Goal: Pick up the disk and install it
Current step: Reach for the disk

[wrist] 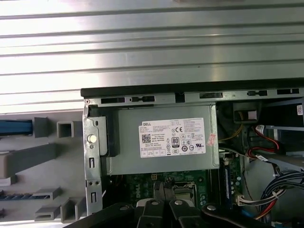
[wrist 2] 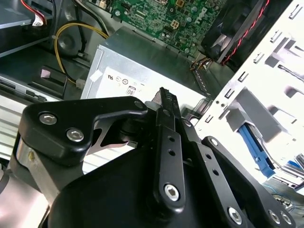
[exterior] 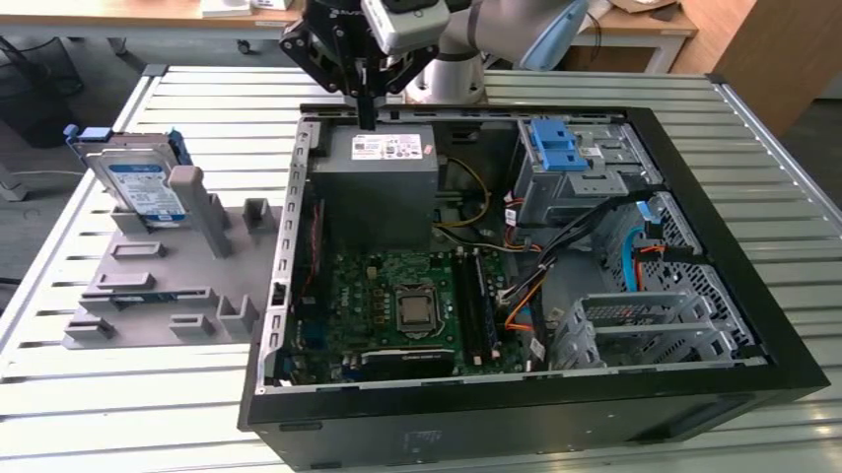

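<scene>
Disk [exterior: 142,182] is at the exterior view's left, standing on edge in a slot of the grey holder block [exterior: 152,296]. Long axis roughly vertical with a slight lean, label face toward the camera, blue rails on the side edges. It is well apart from the pincer.

Holder sits on the slatted metal worktop [exterior: 118,414], just beside the open PC case [exterior: 790,365]. Bare slats run around both.

Pincer [exterior: 366,116] has its fingers together with nothing between them. It points down over the power supply [exterior: 382,172] near the case's far wall.

Further right are the drive cage [exterior: 598,172] with its blue latch [exterior: 559,148], loose cables, and a second grey cage [exterior: 645,325].
</scene>
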### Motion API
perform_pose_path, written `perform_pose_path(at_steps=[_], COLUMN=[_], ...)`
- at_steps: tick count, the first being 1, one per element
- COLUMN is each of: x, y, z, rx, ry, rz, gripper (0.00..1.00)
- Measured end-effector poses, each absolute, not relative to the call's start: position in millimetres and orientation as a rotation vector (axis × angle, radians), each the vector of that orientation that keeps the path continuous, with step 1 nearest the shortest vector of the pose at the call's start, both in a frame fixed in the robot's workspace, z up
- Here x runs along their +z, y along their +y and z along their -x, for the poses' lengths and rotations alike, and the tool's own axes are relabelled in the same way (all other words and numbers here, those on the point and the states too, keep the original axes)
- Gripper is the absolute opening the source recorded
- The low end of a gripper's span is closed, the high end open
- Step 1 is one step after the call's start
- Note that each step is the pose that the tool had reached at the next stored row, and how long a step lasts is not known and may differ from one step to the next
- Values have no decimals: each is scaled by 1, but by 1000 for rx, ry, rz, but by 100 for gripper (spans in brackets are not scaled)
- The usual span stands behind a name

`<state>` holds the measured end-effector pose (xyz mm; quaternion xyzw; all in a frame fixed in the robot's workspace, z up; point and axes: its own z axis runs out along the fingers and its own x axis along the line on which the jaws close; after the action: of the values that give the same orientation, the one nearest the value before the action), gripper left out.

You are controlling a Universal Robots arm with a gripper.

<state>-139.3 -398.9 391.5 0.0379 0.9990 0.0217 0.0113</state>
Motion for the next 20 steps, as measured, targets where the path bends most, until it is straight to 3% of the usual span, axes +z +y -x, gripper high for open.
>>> perform_pose_path(at_steps=[20], x=[390], y=[-399], z=[145], rx=[67], ry=[3120], rz=[-119], gripper=[11])
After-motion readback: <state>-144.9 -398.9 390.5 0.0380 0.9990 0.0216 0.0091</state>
